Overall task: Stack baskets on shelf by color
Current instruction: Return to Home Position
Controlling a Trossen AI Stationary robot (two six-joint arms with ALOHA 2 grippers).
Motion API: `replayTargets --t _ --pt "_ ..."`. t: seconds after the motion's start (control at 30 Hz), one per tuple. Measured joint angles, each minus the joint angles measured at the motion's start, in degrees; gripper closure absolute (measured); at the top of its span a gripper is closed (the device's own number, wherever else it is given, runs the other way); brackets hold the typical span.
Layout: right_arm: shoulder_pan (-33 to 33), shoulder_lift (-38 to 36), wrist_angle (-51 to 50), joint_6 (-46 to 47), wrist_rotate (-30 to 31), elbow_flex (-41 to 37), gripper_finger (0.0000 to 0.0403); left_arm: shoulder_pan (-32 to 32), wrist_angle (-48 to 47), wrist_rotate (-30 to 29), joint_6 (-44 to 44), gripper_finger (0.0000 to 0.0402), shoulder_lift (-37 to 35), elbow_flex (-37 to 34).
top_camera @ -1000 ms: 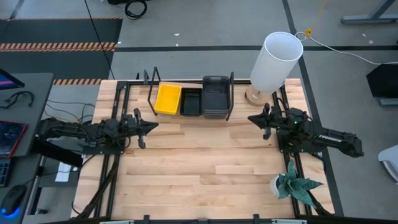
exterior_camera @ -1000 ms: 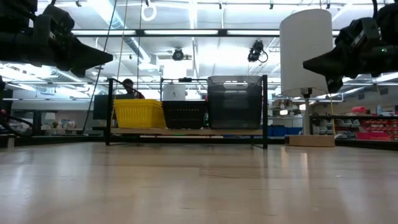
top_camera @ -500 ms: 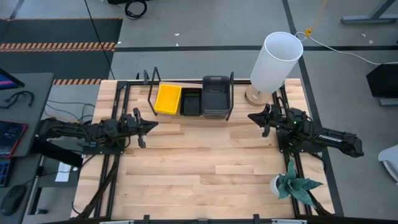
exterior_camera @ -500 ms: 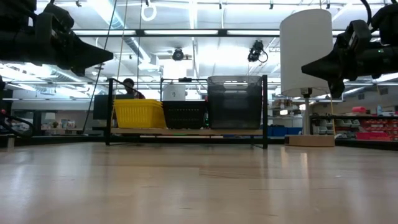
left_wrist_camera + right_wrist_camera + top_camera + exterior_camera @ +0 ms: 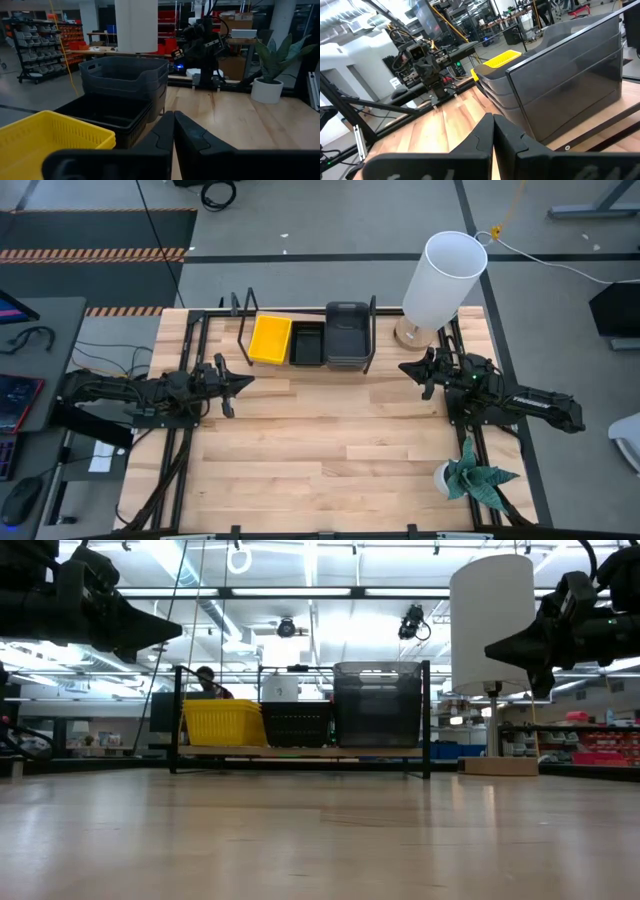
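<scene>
From above, the shelf stands at the table's far edge with three stacks of baskets side by side: yellow baskets on the left, black baskets in the middle and grey baskets on the right (the grey stack is the tallest). The left gripper hovers near the shelf's left end, apart from it, and the right gripper hangs beside a white lamp. The low view shows both grippers well above the tabletop, either side of the shelf. In each wrist view the arm's own fingers are pressed together, holding nothing, and point toward the stacked baskets.
</scene>
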Motion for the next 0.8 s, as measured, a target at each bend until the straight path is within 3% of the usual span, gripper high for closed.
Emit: replayTargets --t 0.8 --pt "0.00 0.00 0.00 -0.02 -0.02 0.00 0.0391 0.00 -0.02 0.00 0.00 0.0373 0.01 0.00"
